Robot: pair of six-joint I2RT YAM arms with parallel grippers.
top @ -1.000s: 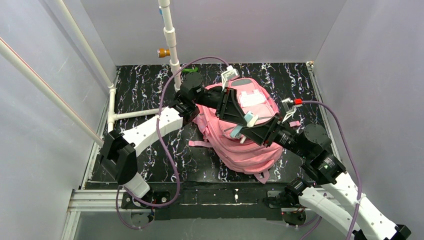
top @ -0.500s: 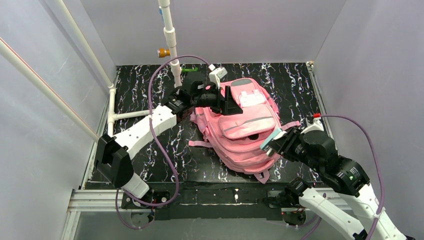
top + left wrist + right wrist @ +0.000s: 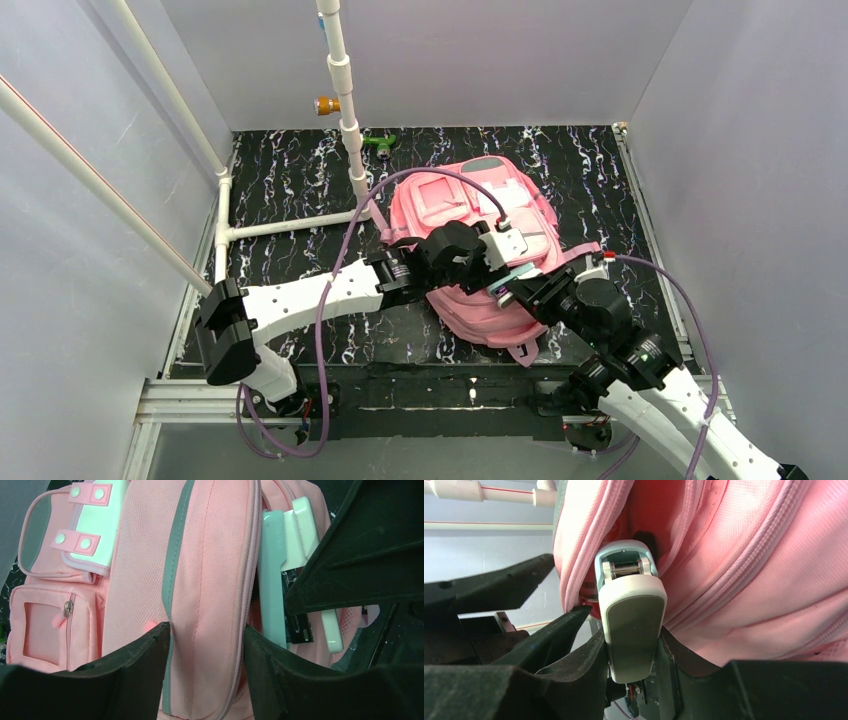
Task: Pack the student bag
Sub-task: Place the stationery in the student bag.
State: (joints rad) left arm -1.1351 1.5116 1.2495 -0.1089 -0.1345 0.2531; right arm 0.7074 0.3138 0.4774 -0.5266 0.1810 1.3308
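The pink student bag (image 3: 450,205) lies flat on the black marbled table. My left gripper (image 3: 488,262) reaches over its front pocket. In the left wrist view its fingers (image 3: 206,630) press both sides of the pink pocket flap (image 3: 210,570), which fills the gap. My right gripper (image 3: 522,288) is shut on a teal and white stapler (image 3: 631,615). The stapler's front end sits at the mouth of the open pocket (image 3: 624,520). The left wrist view shows the stapler (image 3: 274,575) beside the flap's zip edge. The pocket's inside is hidden.
A white pipe frame (image 3: 345,100) with an orange fitting (image 3: 325,104) rises at the back left. A small green object (image 3: 380,142) lies behind the bag. Grey walls close in three sides. Both arms cross over the bag's near half.
My left arm swung from the bag's far top down to its front pocket, and its fingers opened wider and are now closing on the flap. My right gripper brought the stapler from the right to the pocket's mouth.
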